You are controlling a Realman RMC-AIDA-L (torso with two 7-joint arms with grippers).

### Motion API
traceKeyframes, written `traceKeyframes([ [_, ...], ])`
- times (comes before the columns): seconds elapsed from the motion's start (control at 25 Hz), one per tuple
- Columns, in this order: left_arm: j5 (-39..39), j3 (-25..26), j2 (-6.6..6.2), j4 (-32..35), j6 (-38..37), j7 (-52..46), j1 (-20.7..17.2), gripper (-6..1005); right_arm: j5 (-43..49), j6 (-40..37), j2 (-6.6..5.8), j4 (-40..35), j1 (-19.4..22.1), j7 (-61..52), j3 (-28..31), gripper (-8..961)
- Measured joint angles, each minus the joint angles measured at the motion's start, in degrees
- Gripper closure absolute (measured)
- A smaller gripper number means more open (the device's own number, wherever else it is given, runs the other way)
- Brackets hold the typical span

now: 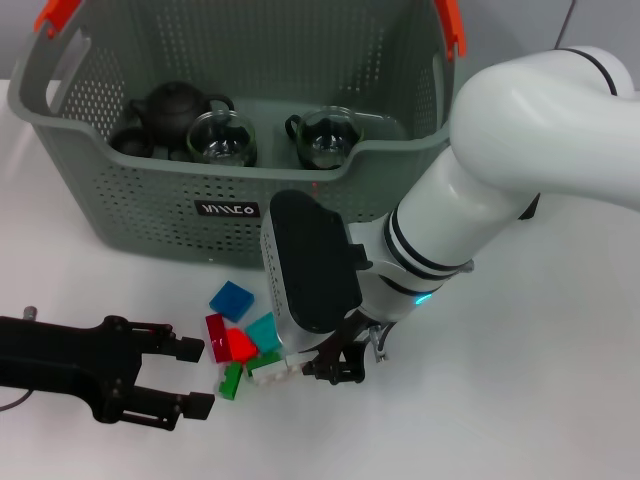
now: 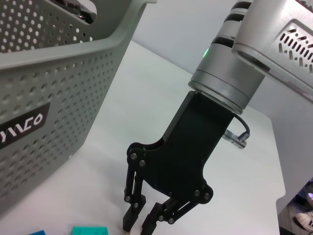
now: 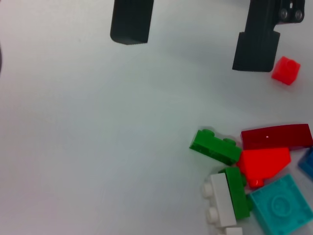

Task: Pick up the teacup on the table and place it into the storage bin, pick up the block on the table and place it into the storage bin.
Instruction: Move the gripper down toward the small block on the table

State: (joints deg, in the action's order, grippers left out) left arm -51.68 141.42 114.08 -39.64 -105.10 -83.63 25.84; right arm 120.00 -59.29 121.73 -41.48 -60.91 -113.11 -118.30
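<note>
storage bin, head view: you see the grey-green perforated basket (image 1: 150, 215) at the far side of the white table (image 1: 560, 380), orange clips (image 1: 55, 15) on its handles, a small black label (image 1: 228, 209) on the near wall with white lettering too stylised to read for certain.
bin contents: a dark teapot (image 1: 172, 108) sits at the left, with two glass teacups (image 1: 222, 138) and (image 1: 326, 136) side by side near the front wall.
blocks: your pile (image 1: 240, 345) lies on the table just in front of the bin; blue, dark red, bright red, teal, green and white pieces touch one another.
right gripper, head view: it (image 1: 335, 368) hangs low beside the right edge of the pile, the white forearm angled down from the upper right; its fingertips look close together, with nothing seen between them.
left gripper, head view: it (image 1: 195, 378) lies near the table at the lower left, pointing at the pile, its two black fingers spread and empty.
left wrist view: you get the bin wall (image 2: 58, 88) with the same label (image 2: 22, 125), and the right gripper (image 2: 142, 224) pointing down with fingers nearly together; teal bricks (image 2: 90, 230) show at the edge.
right wrist view: the block pile (image 3: 244, 171) shows with a small red cube (image 3: 285, 70) apart from it, just beside one of the two black fingers (image 3: 131, 22) of the left gripper, which stand wide apart.
</note>
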Motion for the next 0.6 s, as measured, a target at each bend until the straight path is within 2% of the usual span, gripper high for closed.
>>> traceKeyframes([
  [0.16, 0.0, 0.0, 0.00, 0.0, 0.1, 0.0, 0.0, 203, 0.0, -0.1, 0.00, 0.7, -0.4, -0.1, 0.0, 671],
  [0.28, 0.0, 0.0, 0.00, 0.0, 0.0, -0.1, 0.0, 202, 0.0, -0.5, -0.09, 0.5, -0.4, -0.4, 0.1, 778],
  [0.44, 0.0, 0.0, -0.11, 0.0, -0.6, -0.1, 0.0, 202, 0.0, -1.8, -0.89, -1.4, 0.2, -1.5, 1.6, 764],
  [0.6, 0.0, 0.0, -0.17, 0.0, -0.9, -0.2, 0.1, 203, 1.5, -5.2, -1.38, -3.2, 0.8, -1.9, 6.5, 750],
])
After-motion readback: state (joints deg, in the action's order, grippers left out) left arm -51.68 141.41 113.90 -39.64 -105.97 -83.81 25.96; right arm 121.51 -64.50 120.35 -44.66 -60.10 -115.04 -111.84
